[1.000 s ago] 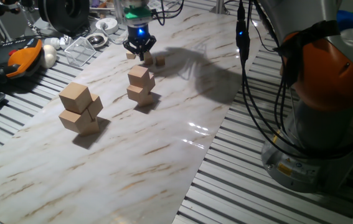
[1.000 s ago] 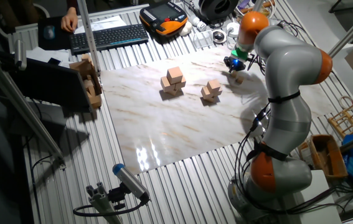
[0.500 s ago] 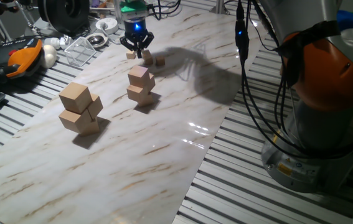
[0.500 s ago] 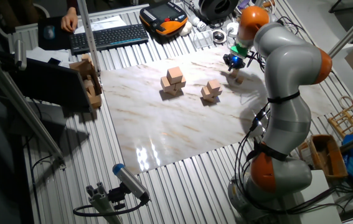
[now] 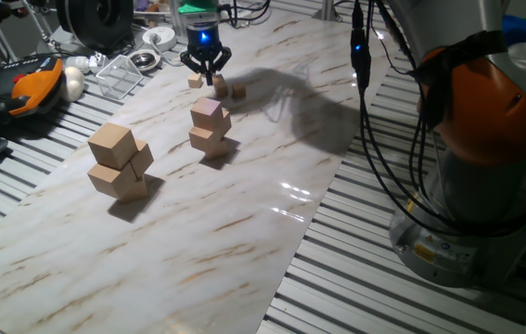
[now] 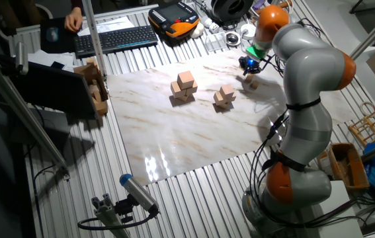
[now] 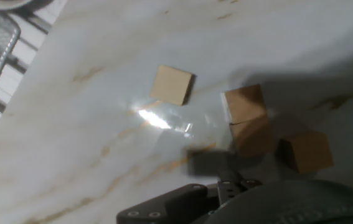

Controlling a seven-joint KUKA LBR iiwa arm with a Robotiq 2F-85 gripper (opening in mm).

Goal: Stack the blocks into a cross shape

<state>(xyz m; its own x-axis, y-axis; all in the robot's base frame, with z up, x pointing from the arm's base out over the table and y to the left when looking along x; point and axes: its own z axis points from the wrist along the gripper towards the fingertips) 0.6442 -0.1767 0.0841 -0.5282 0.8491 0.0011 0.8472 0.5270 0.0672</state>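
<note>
Several tiny tan blocks lie near the far end of the marble sheet: one on the left, a middle one, one on the right. In the hand view a lone block lies apart. A lighter block overlaps a shadowed one, and I cannot tell whether it rests on it. Another block sits beside them. My gripper hangs just above the group, shut and holding nothing. The other fixed view shows the gripper behind the blocks.
A stack of medium cubes stands mid-sheet, and a stack of large cubes sits nearer the front left. A wire tray, an orange pendant and clutter line the far left. The robot base rises on the right.
My gripper has risen a little and stayed above the tiny blocks. The blocks and stacks have not moved.
</note>
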